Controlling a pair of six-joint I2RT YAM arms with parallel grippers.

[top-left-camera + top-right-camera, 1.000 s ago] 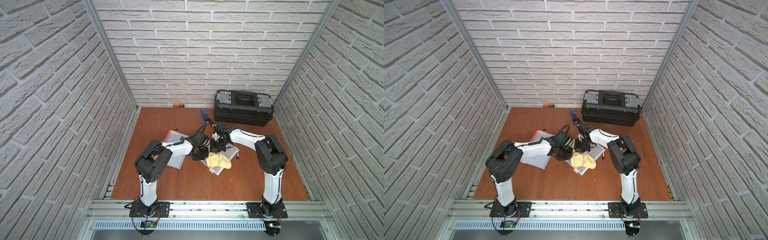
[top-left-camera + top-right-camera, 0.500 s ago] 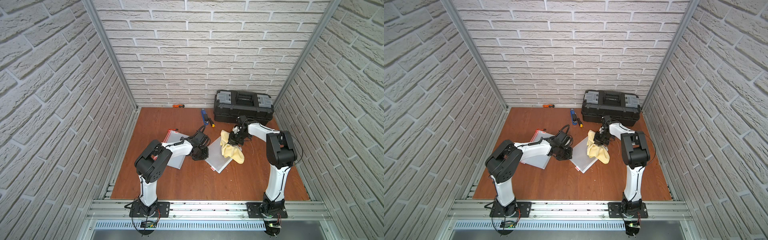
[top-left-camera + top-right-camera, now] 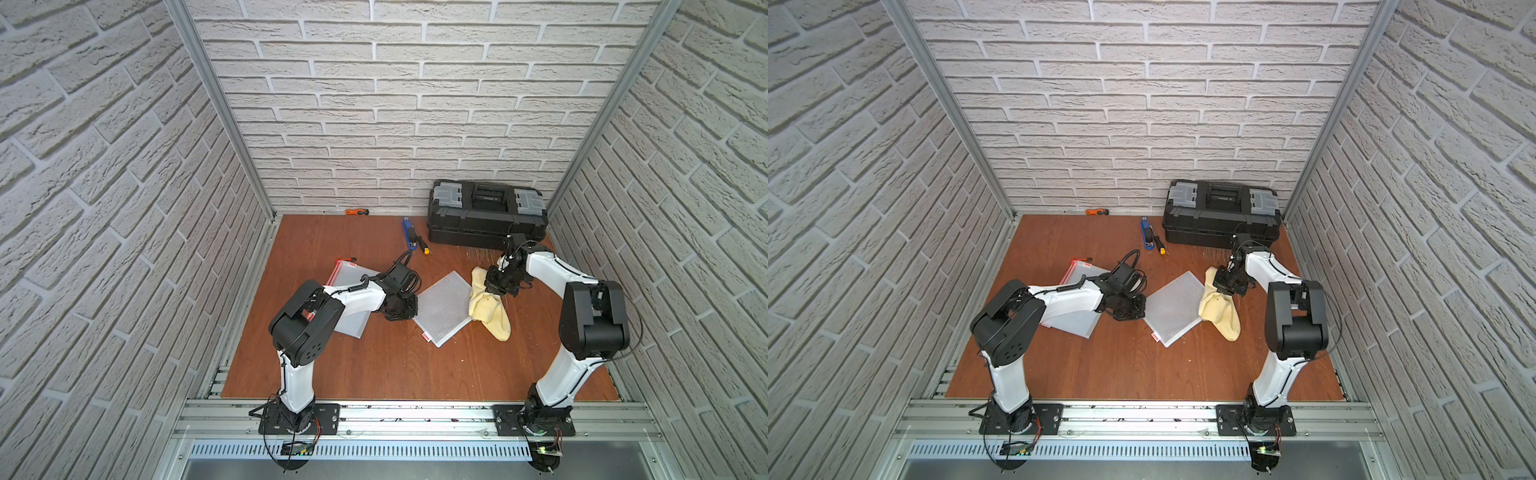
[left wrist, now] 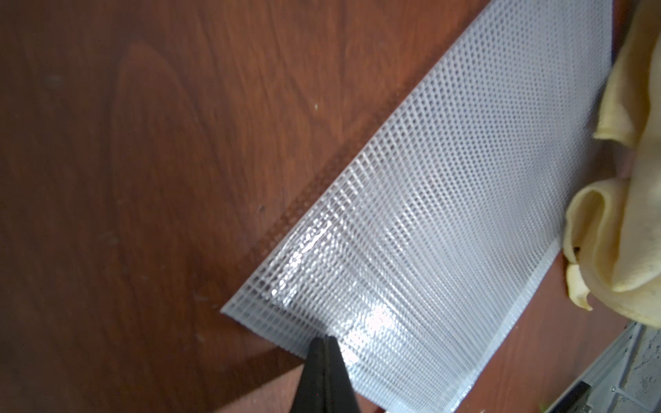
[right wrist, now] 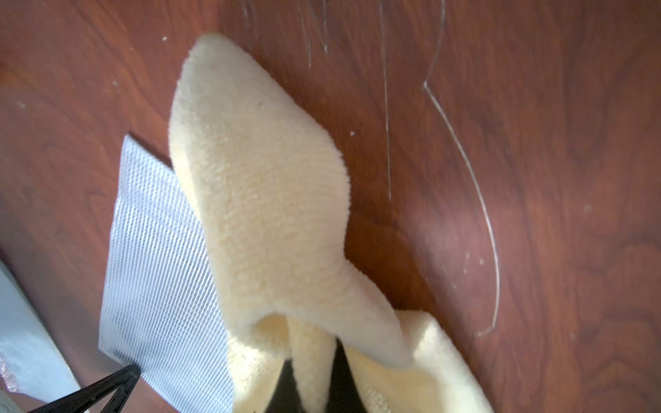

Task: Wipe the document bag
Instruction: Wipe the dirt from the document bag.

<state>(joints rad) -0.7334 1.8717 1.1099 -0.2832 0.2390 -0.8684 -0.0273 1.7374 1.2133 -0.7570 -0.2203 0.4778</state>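
A: Brick-patterned walls are seen on three sides of a wooden worktop (image 3: 374,365), and a black toolbox (image 3: 486,210) is set at the far right. Where is the document bag?

B: The document bag (image 3: 444,307), a pale mesh pouch, is laid flat and askew at mid-worktop, between the two arms. A second mesh bag (image 3: 351,278) is partly covered by the left arm, further left.

A: And the cloth?

B: A yellow cloth (image 3: 488,309) is draped over the bag's right edge, with most of it trailing onto bare wood to the right.

A: How are the fingers set?

B: The left fingers (image 4: 314,375) are pressed together with nothing between them. Their tips are set down on the bag's left edge, seemingly to pin it. The right fingers (image 5: 345,382) are clamped on a fold of the cloth.

A: What is called for in the stroke?

B: Little of the mesh is covered by cloth, so a fresh sweep seems due. The cloth should be carried leftward over the bag, held low enough for the pile to be pressed flat, and stopped short of the left fingers. A firm pin is needed, or the light bag may be dragged along. Overlapping passes are advised so that the near and far corners are not missed.
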